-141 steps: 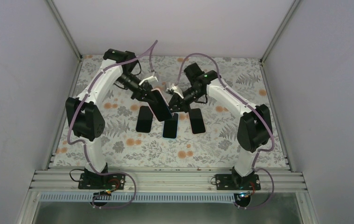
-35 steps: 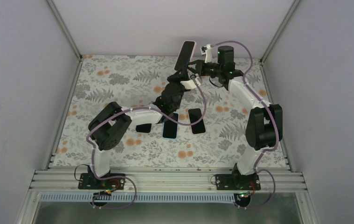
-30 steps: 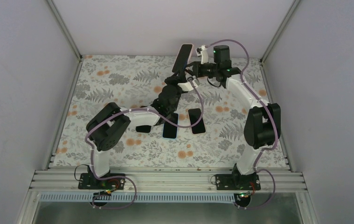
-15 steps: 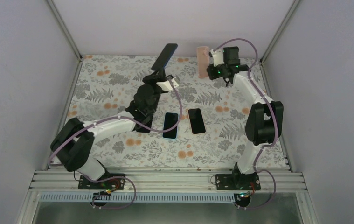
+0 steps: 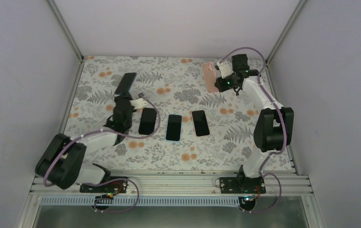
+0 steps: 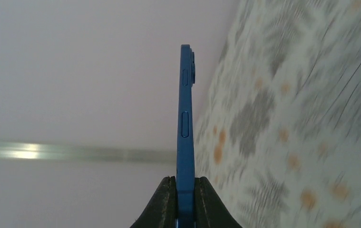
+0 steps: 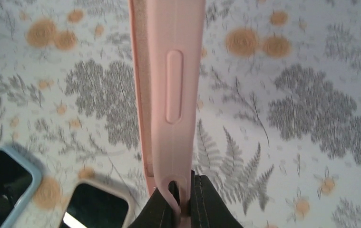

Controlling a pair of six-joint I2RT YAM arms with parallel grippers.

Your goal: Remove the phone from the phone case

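Pink phone case [image 7: 169,85] hangs pinched in the right hand [image 7: 184,187] far right, the blue phone [image 6: 185,118] clamped in the left hand [image 6: 184,183] at the left, well apart, likely for separate set-down.

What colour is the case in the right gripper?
Pale pink. The case shows best in the right wrist view.

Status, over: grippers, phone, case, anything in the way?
Left gripper shut on blue phone. Right gripper shut on pink case. Phone out of case, held apart. Three other phones lie flat, clear of both.
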